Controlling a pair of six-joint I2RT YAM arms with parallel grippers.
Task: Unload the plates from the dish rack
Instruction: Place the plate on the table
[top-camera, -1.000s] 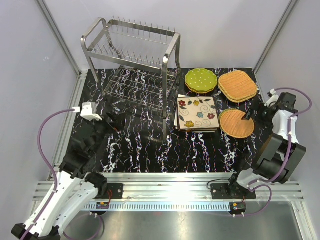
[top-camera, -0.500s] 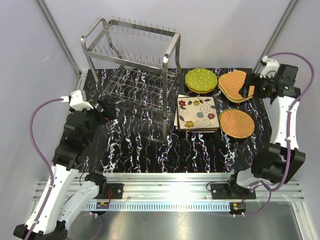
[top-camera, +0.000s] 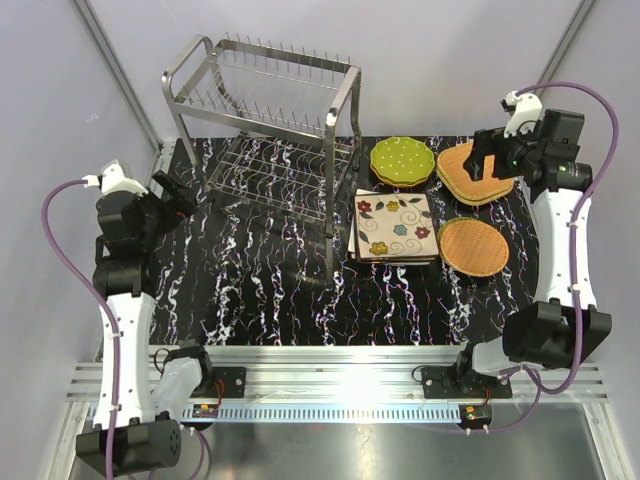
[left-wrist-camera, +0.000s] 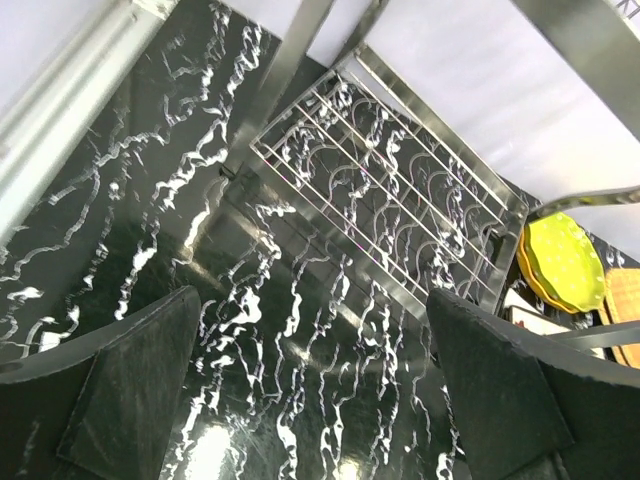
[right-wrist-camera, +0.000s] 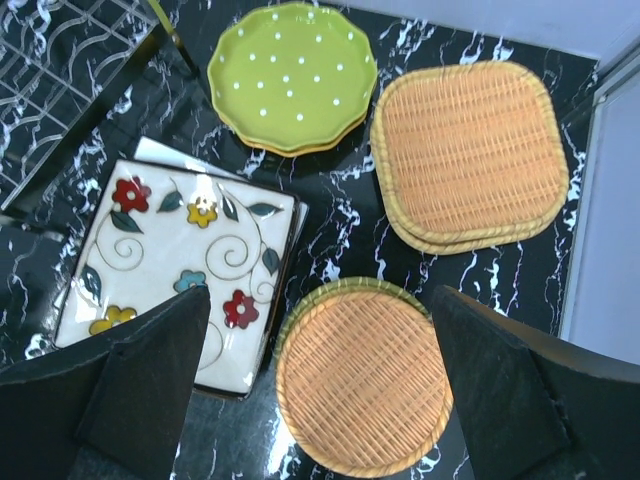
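The steel wire dish rack (top-camera: 265, 120) stands at the back left with no plates in it; its lower grid shelf (left-wrist-camera: 390, 195) shows in the left wrist view. To its right the plates lie on the table: green dotted plates (top-camera: 402, 161) (right-wrist-camera: 292, 76), a square wicker stack (top-camera: 475, 171) (right-wrist-camera: 468, 152), a round wicker plate (top-camera: 473, 246) (right-wrist-camera: 362, 378) and cream flowered square plates (top-camera: 394, 227) (right-wrist-camera: 175, 255). My left gripper (top-camera: 175, 193) (left-wrist-camera: 315, 385) hovers open at the table's left edge. My right gripper (top-camera: 484, 160) (right-wrist-camera: 318, 385) hangs open high over the wicker plates, holding nothing.
The black marbled tabletop (top-camera: 280, 290) is fenced by white walls and aluminium posts (top-camera: 120, 75). A metal rail (top-camera: 340, 360) runs along the near edge, where both arm bases are bolted.
Both arms have risen and drawn back. The left gripper swung outward to the table's left edge; the right gripper lifted from beside the round wicker plate toward the back right. The plates stayed put.
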